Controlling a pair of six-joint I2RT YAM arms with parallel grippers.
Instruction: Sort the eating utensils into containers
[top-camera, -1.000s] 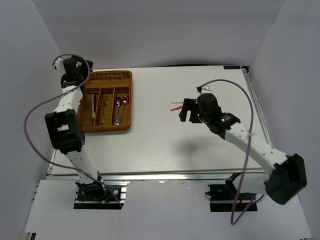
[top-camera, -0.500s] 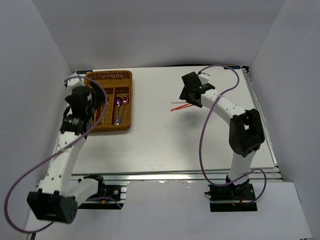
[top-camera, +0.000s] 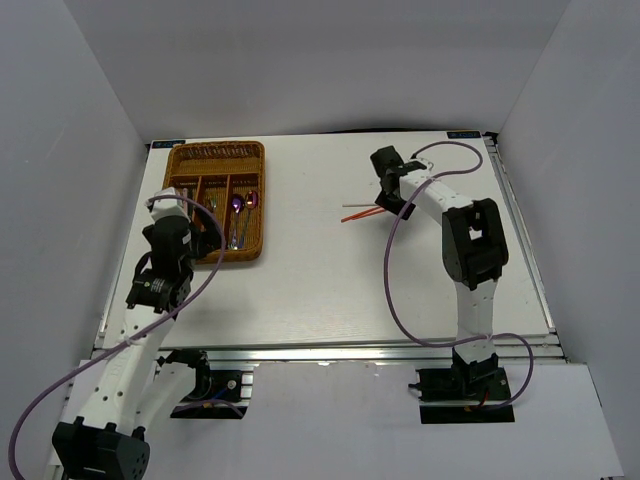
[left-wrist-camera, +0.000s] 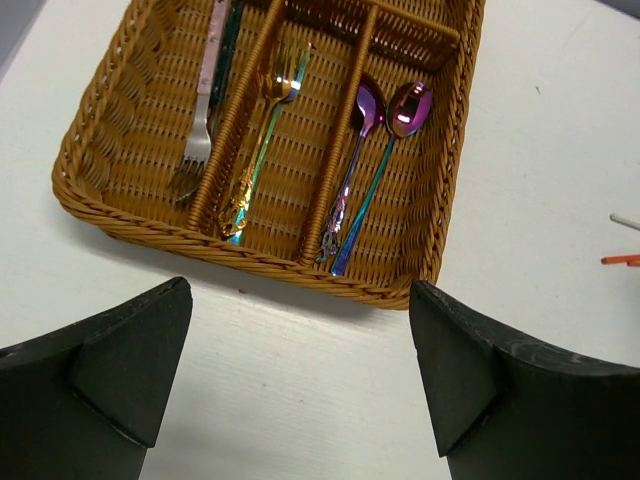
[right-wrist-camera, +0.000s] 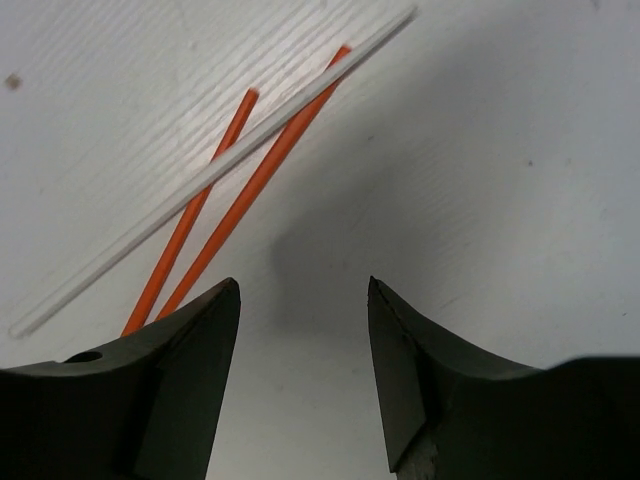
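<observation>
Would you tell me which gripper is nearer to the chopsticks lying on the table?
Right. The right gripper hovers just over the chopsticks' ends, jaws apart; the left gripper is far off by the wicker tray's near edge.

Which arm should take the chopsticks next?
Right. Its claw is right beside the chopsticks, jaws apart. The left claw is open near the wicker tray, well away from them.

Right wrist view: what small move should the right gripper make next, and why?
Probably shift the right gripper toward the red chopsticks before closing: its jaws stand apart over bare table, and the sticks run beside the gap, toward one finger, not between them.
</observation>
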